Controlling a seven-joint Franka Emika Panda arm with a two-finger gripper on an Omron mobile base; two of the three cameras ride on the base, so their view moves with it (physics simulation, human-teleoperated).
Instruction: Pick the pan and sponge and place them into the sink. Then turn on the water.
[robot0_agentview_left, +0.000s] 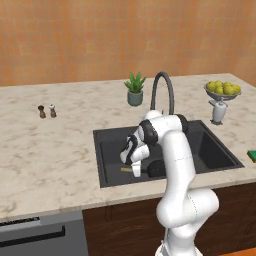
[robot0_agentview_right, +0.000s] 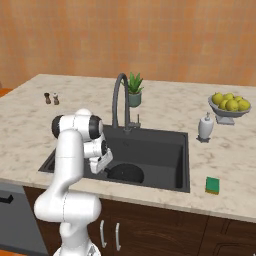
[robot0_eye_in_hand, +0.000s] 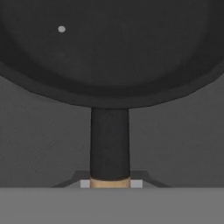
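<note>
The pan (robot0_agentview_right: 126, 173) sits low inside the sink (robot0_agentview_right: 165, 150), its round black bowl near the basin floor at the near side. In the hand view the pan (robot0_eye_in_hand: 109, 48) spreads across the top, and its dark neck runs straight down to the light wooden handle (robot0_eye_in_hand: 110, 182), which lies between the fingertips. The pincer (robot0_eye_in_hand: 110, 183) is pressed together on that handle, pinching the pan. From the left base view the pincer (robot0_agentview_left: 135, 171) hangs inside the sink (robot0_agentview_left: 112, 145) with a bit of the wooden handle (robot0_agentview_left: 125, 170) sticking out to its left and the pan (robot0_agentview_left: 156, 168) dark beside it.

The sponge (robot0_agentview_right: 213, 185) lies flat on the bench (robot0_agentview_right: 220, 160) to the right of the sink, near the front edge and well apart from the pan. In the left base view the sponge (robot0_agentview_left: 252, 155) shows at the right edge.

The faucet (robot0_agentview_right: 120, 100) arches over the far rim of the sink. A potted plant (robot0_agentview_right: 134, 90) stands behind it. To the right are a soap dispenser (robot0_agentview_right: 205, 127) and a bowl of lemons (robot0_agentview_right: 230, 106). Far left on the bench stand two small shakers (robot0_agentview_right: 52, 98). Below the bench are dark cupboard doors (robot0_agentview_right: 150, 225) with silver handles.

No writing or brand mark can be read on anything.
</note>
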